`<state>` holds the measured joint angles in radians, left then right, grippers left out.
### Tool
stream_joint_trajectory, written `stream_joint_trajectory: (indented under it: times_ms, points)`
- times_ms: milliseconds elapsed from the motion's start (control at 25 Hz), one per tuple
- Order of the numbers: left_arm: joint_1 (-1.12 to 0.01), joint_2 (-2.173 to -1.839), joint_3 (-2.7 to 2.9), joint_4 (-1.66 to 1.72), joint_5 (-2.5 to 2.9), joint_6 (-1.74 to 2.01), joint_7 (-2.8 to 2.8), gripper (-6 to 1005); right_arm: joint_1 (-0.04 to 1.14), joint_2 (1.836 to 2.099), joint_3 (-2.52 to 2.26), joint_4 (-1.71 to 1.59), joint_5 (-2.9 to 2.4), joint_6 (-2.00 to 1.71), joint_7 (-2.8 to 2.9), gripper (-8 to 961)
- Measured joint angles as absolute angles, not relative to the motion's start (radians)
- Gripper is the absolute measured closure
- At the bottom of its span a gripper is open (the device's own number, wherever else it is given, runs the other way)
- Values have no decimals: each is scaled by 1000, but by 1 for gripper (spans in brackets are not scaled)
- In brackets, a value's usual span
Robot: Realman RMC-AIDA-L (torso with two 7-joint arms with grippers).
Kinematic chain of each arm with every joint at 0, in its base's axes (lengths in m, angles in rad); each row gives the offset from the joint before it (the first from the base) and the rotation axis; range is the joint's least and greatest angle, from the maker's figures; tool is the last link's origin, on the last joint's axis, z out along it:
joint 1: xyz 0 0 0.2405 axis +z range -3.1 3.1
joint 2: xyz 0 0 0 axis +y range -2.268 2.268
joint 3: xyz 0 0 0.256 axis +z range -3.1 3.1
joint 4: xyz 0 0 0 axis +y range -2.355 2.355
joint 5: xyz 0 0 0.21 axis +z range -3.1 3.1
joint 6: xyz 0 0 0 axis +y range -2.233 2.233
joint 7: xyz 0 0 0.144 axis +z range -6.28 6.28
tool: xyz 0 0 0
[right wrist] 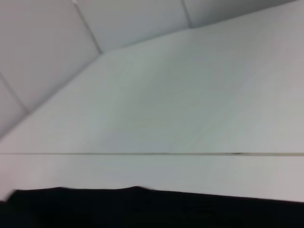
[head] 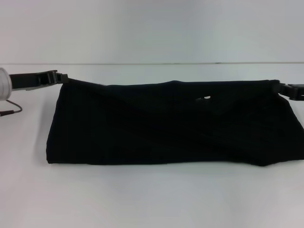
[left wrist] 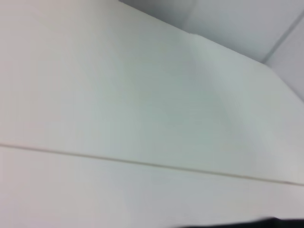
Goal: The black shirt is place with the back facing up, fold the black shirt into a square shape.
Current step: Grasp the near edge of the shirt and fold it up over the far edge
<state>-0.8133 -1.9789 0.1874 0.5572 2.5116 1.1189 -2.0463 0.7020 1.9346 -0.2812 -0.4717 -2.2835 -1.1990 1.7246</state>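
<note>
Black soft-fabric shirt [head: 166,123] lies folded across my white desk [head: 152,199]; my left hand [head: 61,77] and right hand [head: 280,87] each pinch a far corner.

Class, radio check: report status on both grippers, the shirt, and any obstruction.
Left gripper and right gripper each clamped on a far corner of the black shirt. Shirt is a wide folded band on the white table. Nothing in the way.
</note>
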Motion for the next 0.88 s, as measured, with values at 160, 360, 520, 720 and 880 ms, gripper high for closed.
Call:
stream_joint_trajectory:
  times_ms: [160, 360, 520, 720, 880]
  points:
    - [-821, -1999, 222, 540, 2507, 991, -2041, 999, 751, 1957, -332, -414, -2279, -998, 1719, 922]
    - [-831, -2018, 276, 540, 2503, 901, -2040, 998, 795, 1984, -382, -399, -2278, -871, 1716, 923]
    - [-838, -2019, 300, 538, 2503, 858, -2040, 998, 819, 1993, -396, -399, -2277, -814, 1718, 924]
    - [-838, -2018, 301, 548, 2501, 852, -2044, 998, 826, 1990, -397, -413, -2256, -799, 1720, 922]
    - [-826, -2016, 302, 573, 2474, 853, -2046, 999, 829, 1977, -399, -416, -2235, -798, 1717, 921]
